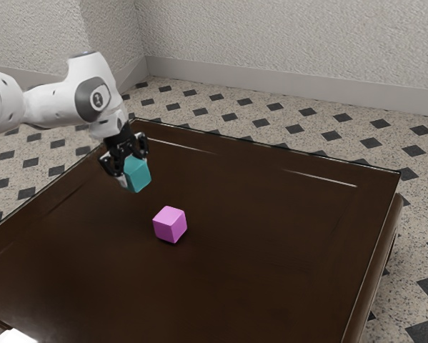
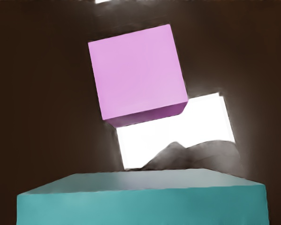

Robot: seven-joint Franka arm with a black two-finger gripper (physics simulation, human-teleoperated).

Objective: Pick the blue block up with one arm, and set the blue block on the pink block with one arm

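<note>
My black gripper (image 1: 130,174) is shut on the blue-green block (image 1: 137,175) and holds it in the air above the dark table (image 1: 271,236). In the exterior view the block hangs up and to the left of the pink block (image 1: 170,224), which rests on the table near its middle. From the wrist, the held blue block (image 2: 140,199) looms close under my hand, and the pink block (image 2: 136,72) lies further out on the tabletop, apart from it.
The dark wooden table has a raised rim (image 1: 385,236) along the exterior view's right edge. A bright white reflection (image 2: 175,133) shows on the tabletop beside the pink block. Checkered floor surrounds the table.
</note>
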